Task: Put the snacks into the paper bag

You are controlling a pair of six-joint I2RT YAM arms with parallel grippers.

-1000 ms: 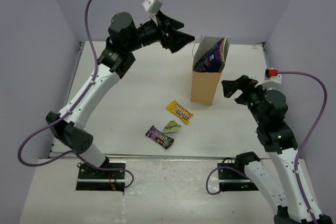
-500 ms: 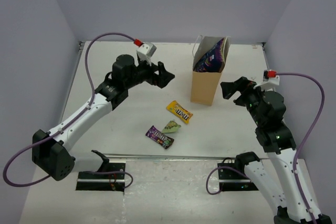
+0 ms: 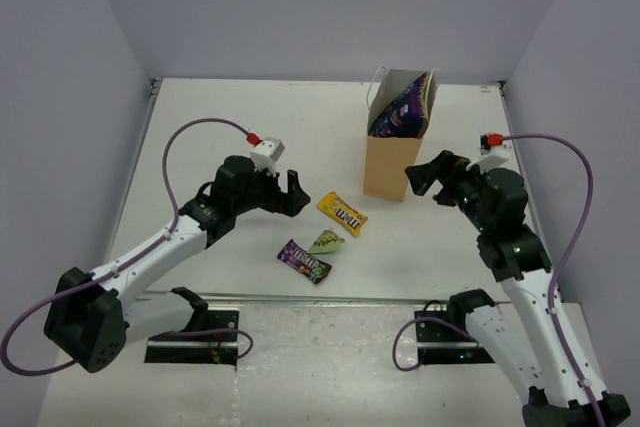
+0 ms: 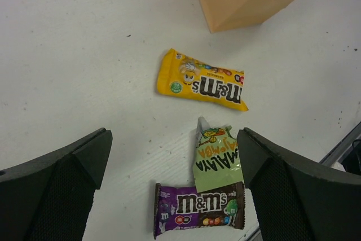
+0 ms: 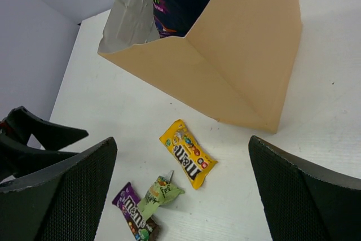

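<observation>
The tan paper bag stands upright at the back right with a large purple chip bag inside it. On the table in front lie a yellow M&M's pack, a small green packet and a dark purple candy bar; the green packet overlaps the bar's end. My left gripper hangs open and empty just left of the yellow pack. In the left wrist view the green packet and the bar lie between its fingers. My right gripper is open and empty, right beside the bag.
Purple walls close in the white table on the left, back and right. A metal rail runs along the table's near edge, close to the candy bar. White cord handles stick up from the bag's mouth.
My left arm has swung down from high beside the bag's mouth to low over the table, left of the snacks. My right gripper has shifted slightly left toward the bag.
</observation>
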